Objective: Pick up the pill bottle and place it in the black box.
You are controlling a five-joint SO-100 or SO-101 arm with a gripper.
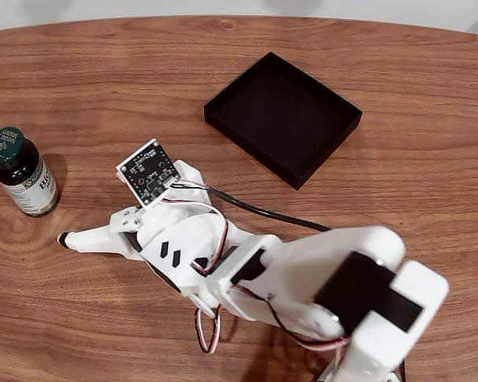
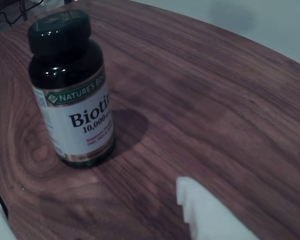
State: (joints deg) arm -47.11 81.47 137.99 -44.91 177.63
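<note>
The pill bottle [image 1: 21,172] stands upright at the table's left edge in the fixed view; it is dark brown with a green cap and a white-and-green label. In the wrist view the pill bottle [image 2: 72,95] is upper left, its label facing me. My gripper [image 1: 95,211] points left toward it, a short way to its lower right, not touching. The gripper [image 2: 97,207] is open with nothing between its fingers: one white fingertip [image 2: 202,212] shows at the bottom, another at the lower left corner. The black box [image 1: 223,111] lies tilted further back, to the right.
The wooden table [image 1: 398,207] has a curved far edge with a pale wall or floor behind it. My white arm and its base [image 1: 366,302] take up the lower right. A black cable [image 1: 255,208] runs along the arm between the box and the gripper.
</note>
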